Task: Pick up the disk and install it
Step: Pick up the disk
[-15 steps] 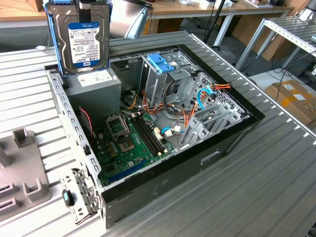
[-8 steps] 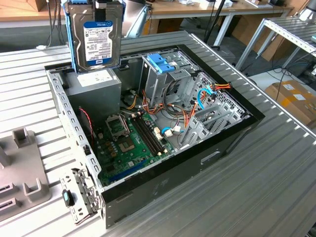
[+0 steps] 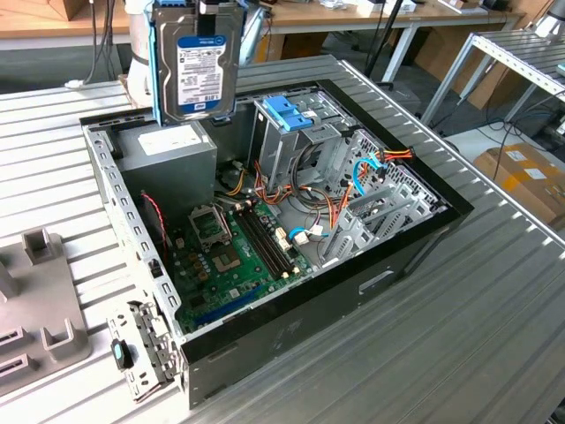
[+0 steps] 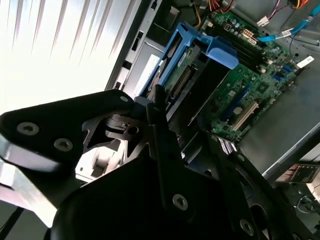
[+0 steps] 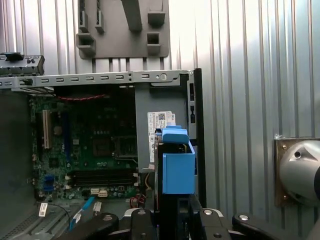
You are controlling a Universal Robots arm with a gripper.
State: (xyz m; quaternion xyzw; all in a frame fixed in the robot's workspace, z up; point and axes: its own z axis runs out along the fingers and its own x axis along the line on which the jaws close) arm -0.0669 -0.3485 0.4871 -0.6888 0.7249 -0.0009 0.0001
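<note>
Hanging straight below the gripper (image 5: 172, 220), the disk (image 3: 198, 64) is being pinched at its top edge, above the case (image 3: 291, 327). It is looking heavy, stiff and shock-sensitive; gripping its plastic sides is seeming safest.

Open computer case (image 3: 300, 331) on ribbed table (image 3: 459, 344); motherboard (image 3: 231, 258), grey power-supply box (image 3: 168, 163), blue bracket (image 3: 289, 113) atop cage (image 3: 275, 155) inside.

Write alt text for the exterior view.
A blue-framed disk is held upright in the air above an open computer case, which lies on a ribbed metal table with its circuit board exposed.
</note>
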